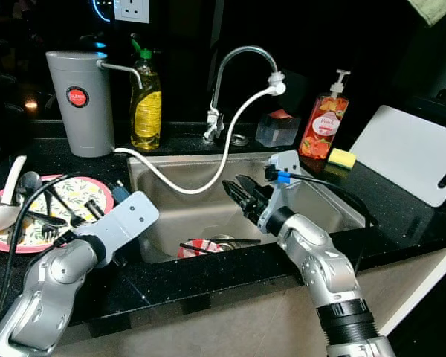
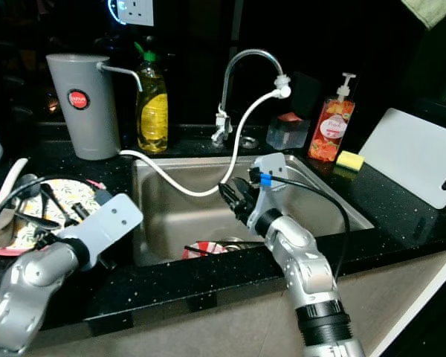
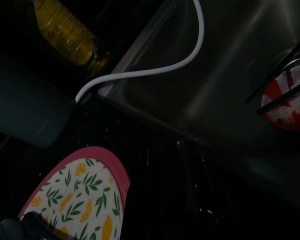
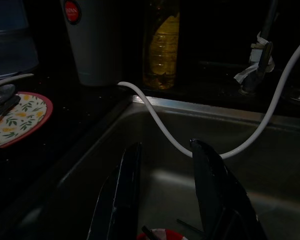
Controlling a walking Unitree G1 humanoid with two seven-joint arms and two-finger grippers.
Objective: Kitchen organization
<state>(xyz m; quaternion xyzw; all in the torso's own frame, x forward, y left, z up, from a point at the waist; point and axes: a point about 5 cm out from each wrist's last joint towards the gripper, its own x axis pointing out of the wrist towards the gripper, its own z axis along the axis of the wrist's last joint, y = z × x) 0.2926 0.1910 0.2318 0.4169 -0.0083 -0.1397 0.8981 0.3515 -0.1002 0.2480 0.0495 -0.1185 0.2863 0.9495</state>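
Red-rimmed and lying flat on the sink floor, the small plate (image 1: 201,248) sits at the near edge of the steel sink (image 1: 175,216), with black chopsticks (image 1: 219,242) laid across it, their long axis running left to right. That plate is what I judge I should lift out next. My right gripper (image 1: 236,192) hangs over the middle of the basin, fingers parted and empty, pointing toward the left far side. The plate lies below it and a little nearer and to the left, so the move would be mostly downward with a slight pull back toward me. A white hose (image 1: 208,167) loops from the tap down into the basin just beyond my fingers, and I would keep clear of it.

My left gripper (image 1: 97,212) is over the black counter (image 1: 171,279), above the right edge of the floral plate (image 1: 89,190) that carries dark utensils; I cannot tell whether its fingers are spread or closed. It is farther from the sink plate, with the basin wall between, so the right arm is the better placed.
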